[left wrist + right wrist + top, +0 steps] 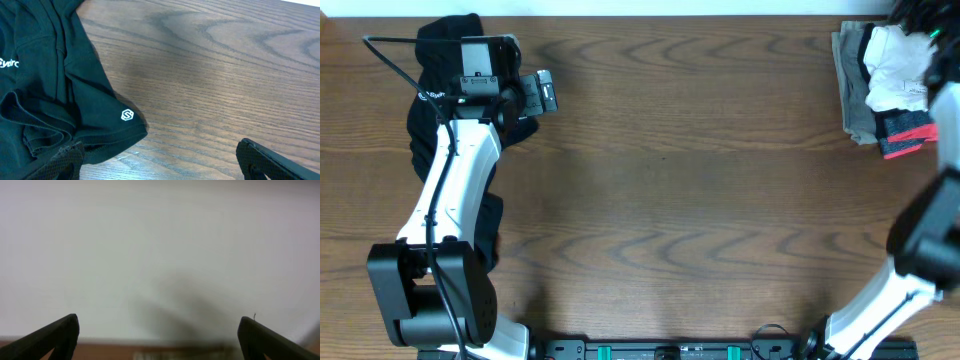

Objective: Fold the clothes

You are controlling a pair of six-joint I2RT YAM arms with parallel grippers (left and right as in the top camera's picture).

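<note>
Grippers spread wide at opposite far corners, shirt bunched on the pile

We see the white T-shirt (895, 65) crumpled on top of the folded pile (855, 90) at the far right corner of the table (700, 200), not spread out, so we judge that folding has not begun. The right gripper (159, 321) has its fingers far apart with nothing between them. Its camera faces a blank white surface, and we cannot tell whether that is cloth or wall. Overhead, that arm is moving fast near the pile, its gripper well above the table. The left gripper (157, 150) is also spread wide and empty, hovering just beside the black garment (55, 90) with its small white logo (127, 115). That garment is not ours to fold, so we read this arm as keeping clear.
</note>
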